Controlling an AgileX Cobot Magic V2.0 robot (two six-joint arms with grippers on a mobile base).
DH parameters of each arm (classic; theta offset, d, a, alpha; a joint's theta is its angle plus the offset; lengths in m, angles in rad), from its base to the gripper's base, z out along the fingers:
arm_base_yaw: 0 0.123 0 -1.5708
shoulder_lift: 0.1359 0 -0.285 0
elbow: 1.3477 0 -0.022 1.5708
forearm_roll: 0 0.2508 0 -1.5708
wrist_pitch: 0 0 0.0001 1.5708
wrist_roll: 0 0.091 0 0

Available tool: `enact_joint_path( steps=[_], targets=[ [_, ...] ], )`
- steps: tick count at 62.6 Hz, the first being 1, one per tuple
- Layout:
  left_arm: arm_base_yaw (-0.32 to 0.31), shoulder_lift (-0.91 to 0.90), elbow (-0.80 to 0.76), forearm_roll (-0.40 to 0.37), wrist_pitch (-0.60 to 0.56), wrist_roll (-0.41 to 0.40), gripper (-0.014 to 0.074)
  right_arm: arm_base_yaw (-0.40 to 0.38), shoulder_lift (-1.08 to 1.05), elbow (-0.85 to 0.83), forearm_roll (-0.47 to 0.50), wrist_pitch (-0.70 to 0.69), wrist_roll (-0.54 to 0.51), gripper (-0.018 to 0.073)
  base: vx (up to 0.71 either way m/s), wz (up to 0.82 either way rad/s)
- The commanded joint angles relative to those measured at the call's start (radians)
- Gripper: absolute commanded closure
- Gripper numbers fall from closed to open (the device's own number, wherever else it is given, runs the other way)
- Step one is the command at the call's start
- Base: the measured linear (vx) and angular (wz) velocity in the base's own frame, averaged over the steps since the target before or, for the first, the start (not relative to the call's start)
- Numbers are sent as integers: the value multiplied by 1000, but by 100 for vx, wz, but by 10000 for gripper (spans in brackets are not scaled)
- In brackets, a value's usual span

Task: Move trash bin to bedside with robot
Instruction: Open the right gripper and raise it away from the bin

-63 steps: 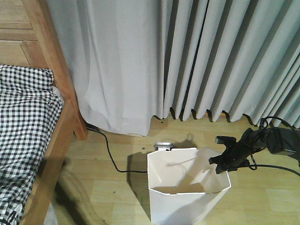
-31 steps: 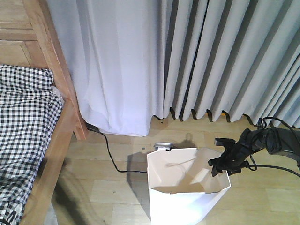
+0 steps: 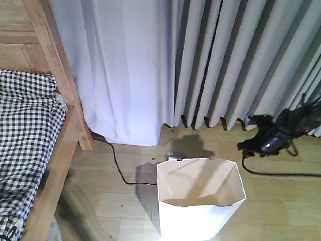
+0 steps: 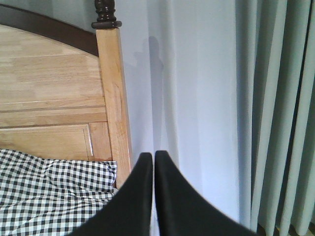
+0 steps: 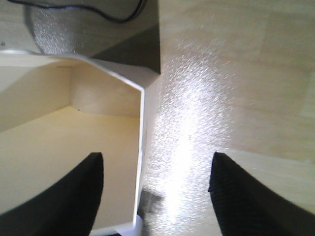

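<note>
From the front camera I see the trash bin (image 3: 200, 198) standing upright on the wooden floor (image 3: 281, 201), well to the right of the bed (image 3: 30, 150) and just in front of the grey curtains (image 3: 200, 60). The bed's wooden post (image 3: 57, 70) and checked bedding (image 3: 25, 130) sit at the left edge, apart from the bin. A black floor cable (image 3: 118, 168) runs from the foot of the post toward the bin's back left corner, where a small grey object (image 3: 174, 155) peeks out behind the rim. My right arm (image 3: 278, 133) is up and to the right of the bin, clear of its rim (blurred here, so I cannot tell its pincer's state from this view).

On the left wrist camera, the left pincer (image 4: 152, 196) has its two black fingers pressed together with nothing between them, pointing at the post (image 4: 114, 98), the headboard (image 4: 49, 93) and the curtain beside it.

On the right wrist camera, the right pincer (image 5: 155, 189) is spread wide, fingers well apart, holding nothing. The bin's rim (image 5: 142, 132) and cream inside lie below it, one finger (image 5: 74, 196) over the bin's opening, the other (image 5: 246, 196) over bare floor.
</note>
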Motion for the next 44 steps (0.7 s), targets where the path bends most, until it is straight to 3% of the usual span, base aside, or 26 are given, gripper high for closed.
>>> enact_joint_path(
  steps=[1,18,44],
  targets=[
    [-6,-14,12,-9,-75,-14,603,-6,-223,101,2,-49,-34,103,0,0],
    [-6,-14,12,-9,-75,-14,603,-6,-733,397,1,-96,-59,103,0,0],
    [-6,-14,12,-9,-75,-14,603,-6,-1496,594,54,-91,-50,103,0,0]
  ],
)
